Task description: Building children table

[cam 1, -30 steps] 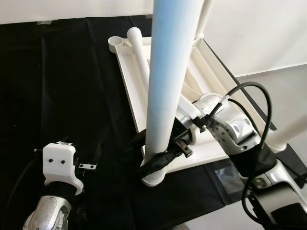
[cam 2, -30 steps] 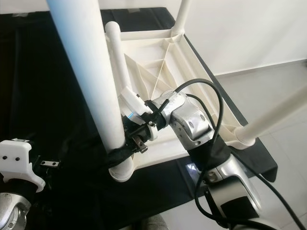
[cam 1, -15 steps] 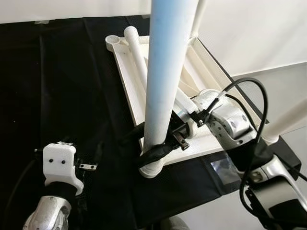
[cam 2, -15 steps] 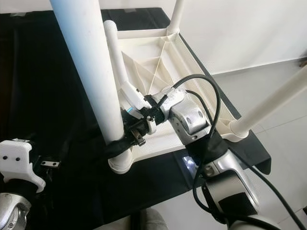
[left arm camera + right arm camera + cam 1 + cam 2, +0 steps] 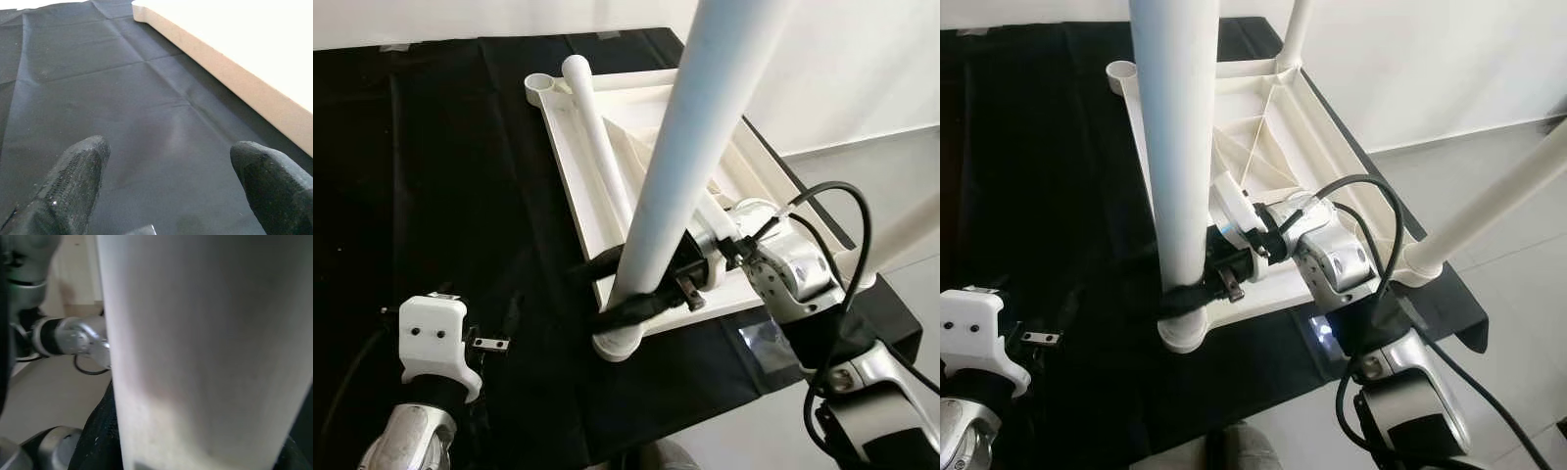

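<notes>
Between the right gripper (image 5: 628, 290) fingers stands the white table leg (image 5: 680, 166).

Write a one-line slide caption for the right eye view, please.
Right gripper clamps a white table leg standing in the corner socket of the upturned tabletop on black cloth.

Upturned tabletop (image 5: 592, 186) on cloth (image 5: 440, 176), leg (image 5: 690, 147) upright.

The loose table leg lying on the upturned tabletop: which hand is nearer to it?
Right. The right hand grips the upright leg beside the loose leg; the left hand hovers over the black cloth, off the tabletop.
</notes>
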